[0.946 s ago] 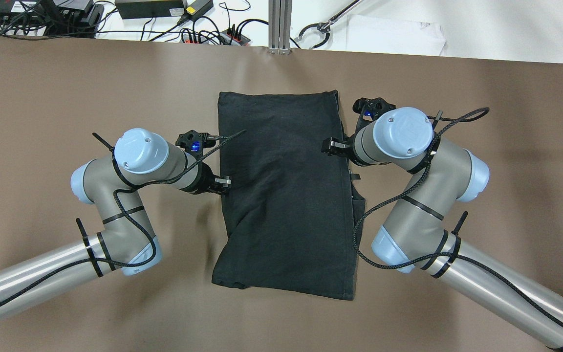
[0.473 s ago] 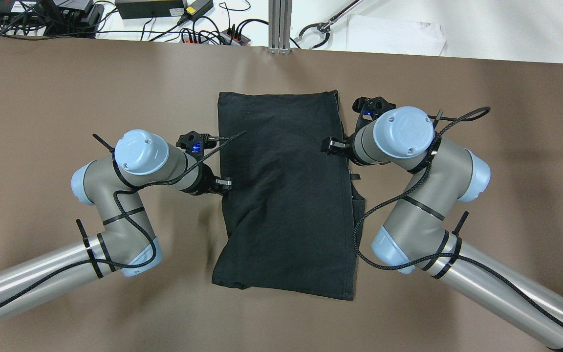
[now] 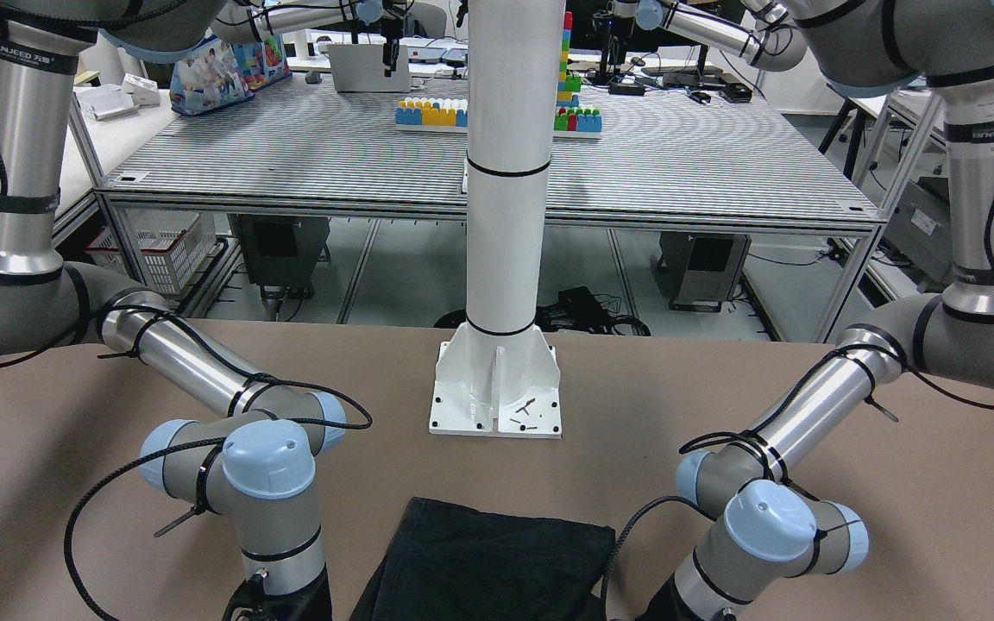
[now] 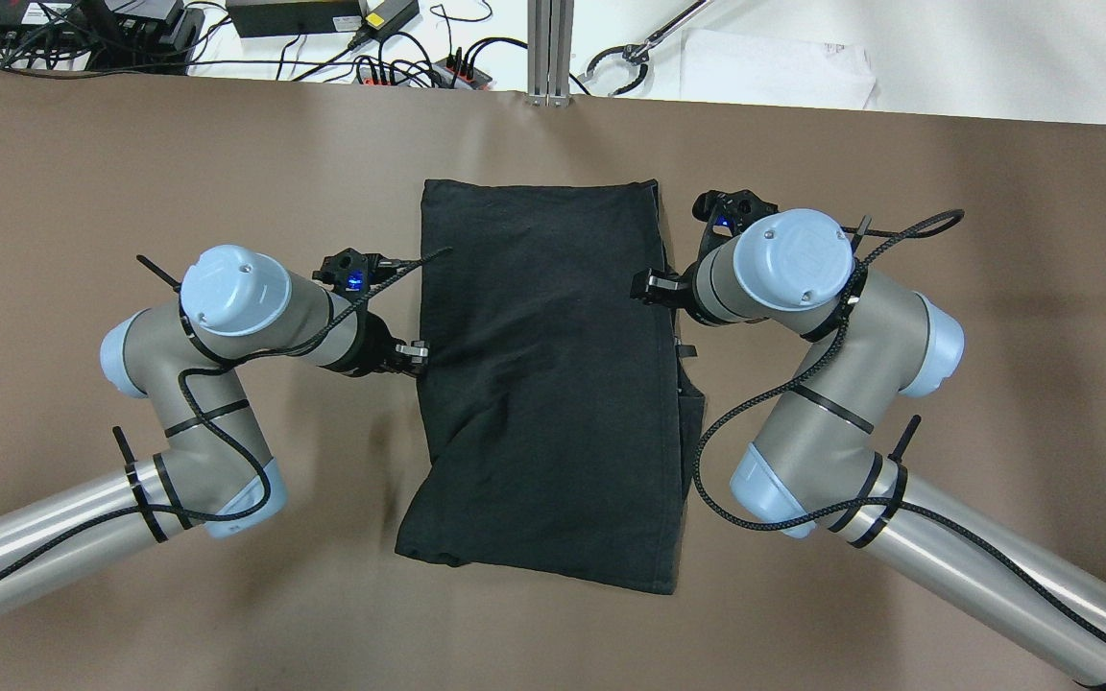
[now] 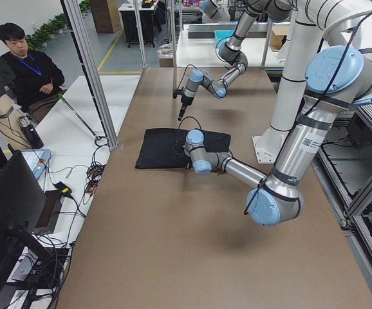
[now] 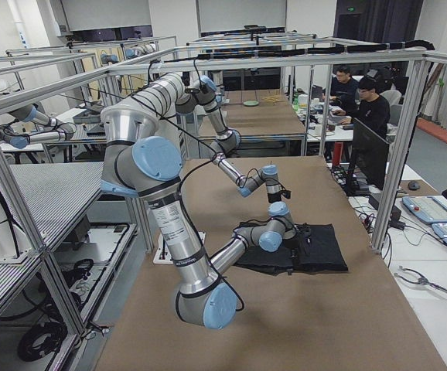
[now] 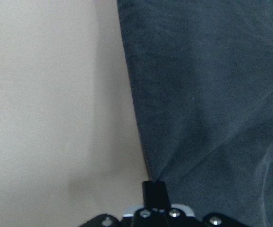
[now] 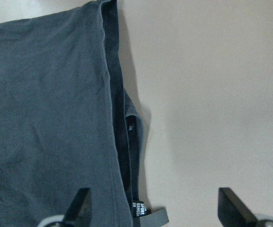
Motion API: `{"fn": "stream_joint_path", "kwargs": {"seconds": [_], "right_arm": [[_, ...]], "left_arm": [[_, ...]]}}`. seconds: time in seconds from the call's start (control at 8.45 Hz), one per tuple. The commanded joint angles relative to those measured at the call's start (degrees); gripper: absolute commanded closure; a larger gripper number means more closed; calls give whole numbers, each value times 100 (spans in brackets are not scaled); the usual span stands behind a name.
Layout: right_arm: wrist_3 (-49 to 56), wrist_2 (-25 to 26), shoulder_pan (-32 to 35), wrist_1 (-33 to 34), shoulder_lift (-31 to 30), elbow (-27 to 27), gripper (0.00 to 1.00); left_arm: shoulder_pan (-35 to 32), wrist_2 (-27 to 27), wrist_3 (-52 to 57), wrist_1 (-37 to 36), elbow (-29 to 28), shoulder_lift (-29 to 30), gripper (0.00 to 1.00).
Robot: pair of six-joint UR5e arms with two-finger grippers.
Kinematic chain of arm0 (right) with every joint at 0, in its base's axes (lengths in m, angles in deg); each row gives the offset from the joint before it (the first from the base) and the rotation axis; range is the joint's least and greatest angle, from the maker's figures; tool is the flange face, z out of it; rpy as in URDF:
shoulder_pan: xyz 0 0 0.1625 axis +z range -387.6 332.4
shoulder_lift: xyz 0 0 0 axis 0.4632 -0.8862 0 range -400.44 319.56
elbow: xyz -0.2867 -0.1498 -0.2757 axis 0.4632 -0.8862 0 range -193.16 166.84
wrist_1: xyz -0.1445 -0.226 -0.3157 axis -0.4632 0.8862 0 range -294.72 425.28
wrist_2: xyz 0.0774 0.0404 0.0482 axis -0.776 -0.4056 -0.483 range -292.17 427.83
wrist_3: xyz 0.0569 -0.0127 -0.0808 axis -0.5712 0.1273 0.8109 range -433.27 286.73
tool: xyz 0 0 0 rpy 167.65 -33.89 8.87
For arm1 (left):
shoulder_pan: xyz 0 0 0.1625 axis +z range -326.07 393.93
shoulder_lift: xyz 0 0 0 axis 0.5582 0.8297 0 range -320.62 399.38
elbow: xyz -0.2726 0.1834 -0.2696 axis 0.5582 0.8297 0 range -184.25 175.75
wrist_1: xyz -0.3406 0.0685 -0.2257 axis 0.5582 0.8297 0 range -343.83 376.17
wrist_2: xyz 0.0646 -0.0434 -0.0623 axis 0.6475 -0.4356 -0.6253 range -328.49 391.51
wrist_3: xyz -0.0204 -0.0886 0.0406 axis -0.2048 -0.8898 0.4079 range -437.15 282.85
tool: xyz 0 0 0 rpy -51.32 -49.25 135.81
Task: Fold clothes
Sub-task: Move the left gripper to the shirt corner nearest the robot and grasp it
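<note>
Currently pinching left edge of black cloth (image 4: 553,384) with left gripper (image 7: 153,188); right gripper (image 8: 156,204) splayed above right edge, likely closing next.

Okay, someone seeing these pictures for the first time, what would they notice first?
The black cloth spread on the brown table stands out most. The left hand is pinched shut on its left edge; the right hand is open astride its right edge. A white pillar rises on the robot's side.

cloth (image 4: 553,384): plain black | table (image 4: 131,144): plain brown | pillar (image 3: 506,216): white
</note>
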Motion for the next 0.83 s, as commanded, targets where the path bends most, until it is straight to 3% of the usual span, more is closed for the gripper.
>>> {"fn": "stream_joint_path", "kwargs": {"seconds": [0.0,0.12,0.47,0.71], "right_arm": [[-6,0,-3,-5,-13,26,6],[-23,0,-12,3,-22,61,6],[-59,0,-56,3,-48,105,6],[-59,0,-73,3,-48,106,6]], "left_arm": [[-33,-7,63,27,86,-44,24],[-42,19,-50,44,356,-166,0],[19,-7,-234,62,1402,-1035,0],[395,36,-559,88,1868,-1344,0]]}}
